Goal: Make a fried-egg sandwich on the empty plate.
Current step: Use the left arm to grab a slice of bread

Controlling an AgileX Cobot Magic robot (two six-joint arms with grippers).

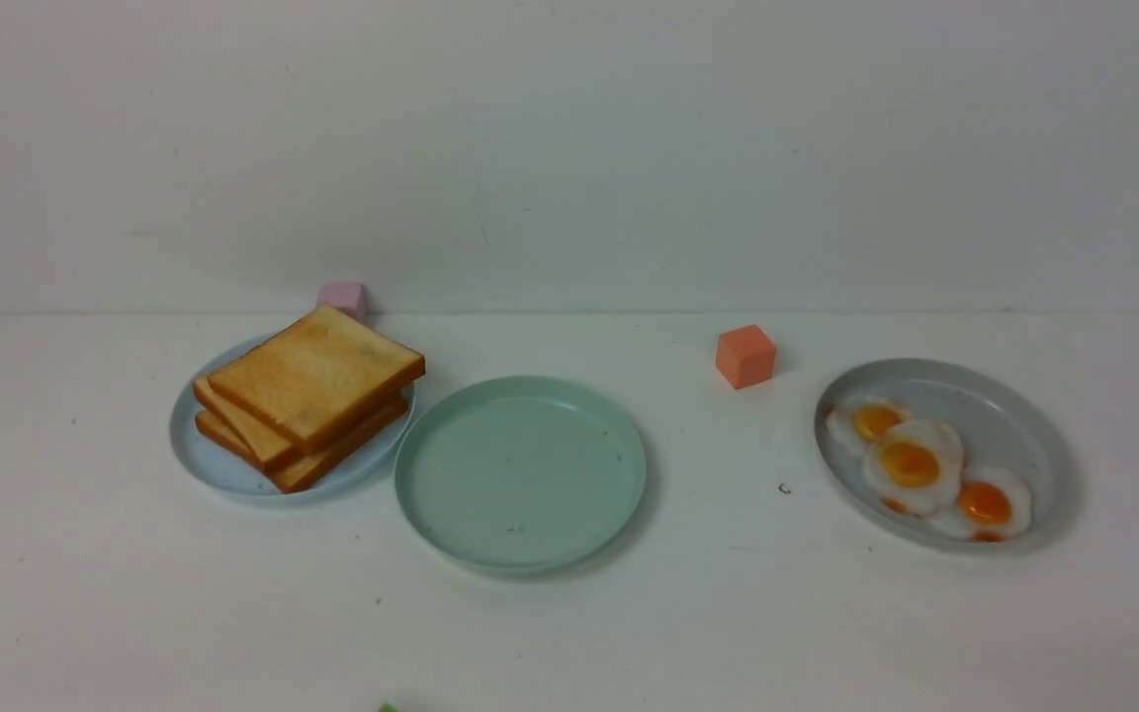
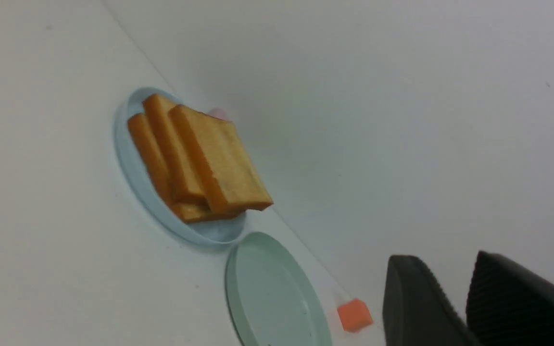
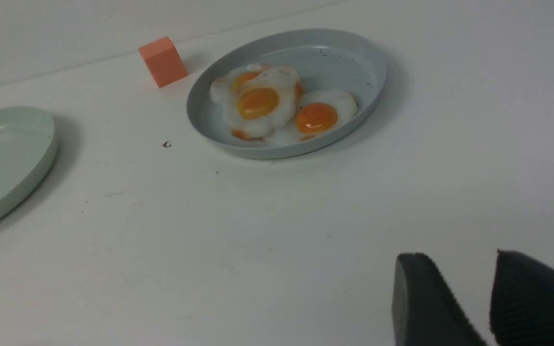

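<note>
The mint-green plate [image 1: 520, 473] is round, low-rimmed and bare, and sits at table centre. Three golden-brown toast slices [image 1: 317, 386] are stacked askew on the blue plate [image 1: 199, 450] just beside its left rim. Three fried eggs [image 1: 911, 463] overlap on the grey plate [image 1: 985, 396], well apart to the right, with open table between. The left gripper [image 2: 445, 264] and right gripper [image 3: 459, 262] have jaws narrowly apart, holding nothing.

Toast slices [image 1: 317, 381]: three
Fried eggs [image 1: 911, 463]: three
Plates [image 1: 520, 475]: three
Cubes [image 1: 744, 356]: two

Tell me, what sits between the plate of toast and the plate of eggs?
The empty mint-green plate and, farther back, an orange cube; the front view shows both.
</note>
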